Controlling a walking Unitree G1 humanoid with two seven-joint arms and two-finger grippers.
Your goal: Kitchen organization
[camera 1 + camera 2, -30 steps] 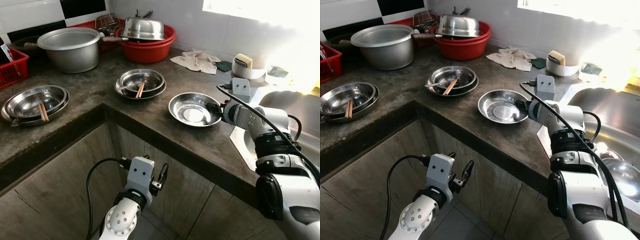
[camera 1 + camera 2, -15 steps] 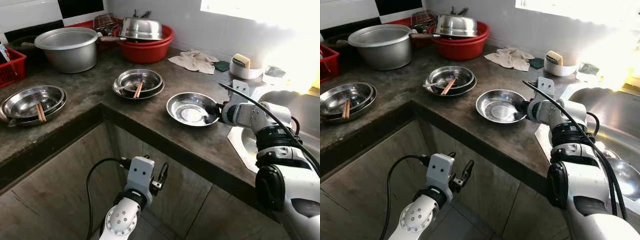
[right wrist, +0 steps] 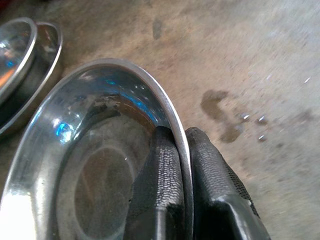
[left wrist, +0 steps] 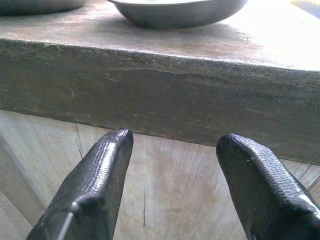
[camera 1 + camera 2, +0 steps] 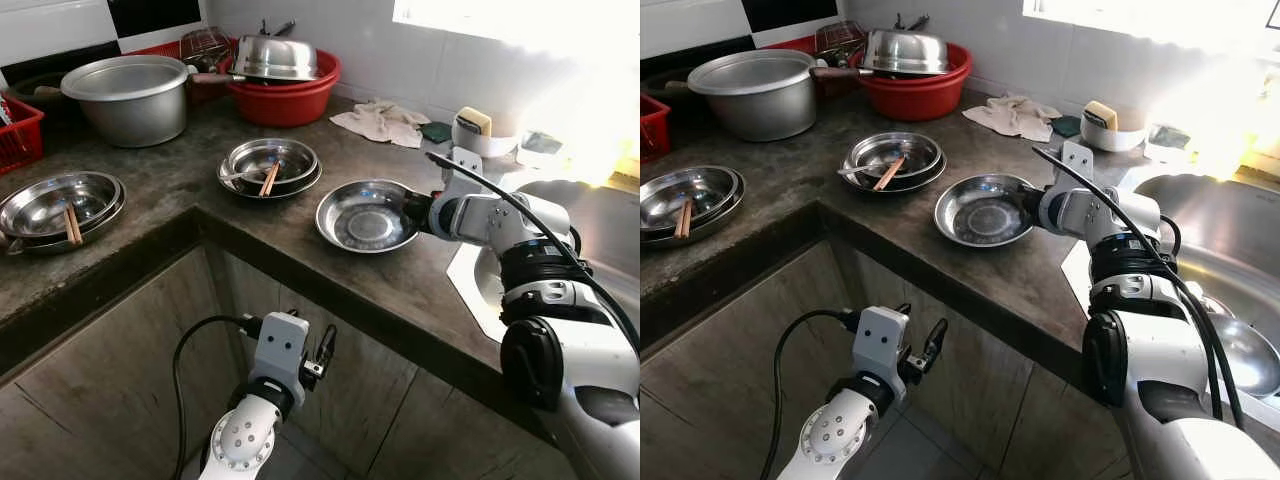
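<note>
An empty steel bowl (image 5: 366, 215) sits on the dark stone counter (image 5: 300, 250) close to its front edge. My right gripper (image 5: 415, 211) is shut on the bowl's right rim; the wrist view shows its fingers (image 3: 165, 165) pinching the rim of the steel bowl (image 3: 90, 165), one inside and one outside. Left of it stands a stack of steel bowls with chopsticks and a spoon (image 5: 268, 165). A second stack with chopsticks (image 5: 55, 205) lies at the far left. My left gripper (image 5: 326, 352) hangs open below the counter edge (image 4: 160, 95), in front of the cabinet.
At the back stand a large aluminium pot (image 5: 130, 95), a red basin (image 5: 285, 95) with a steel lid and a red basket (image 5: 15, 135). A cloth (image 5: 380, 122) and a sponge holder (image 5: 478, 128) lie near the wall. A steel sink (image 5: 1220, 300) is to the right.
My right gripper has dragged the held bowl leftward along the counter, nearer the middle stack. The camera has also shifted slightly. The left arm has not moved.
</note>
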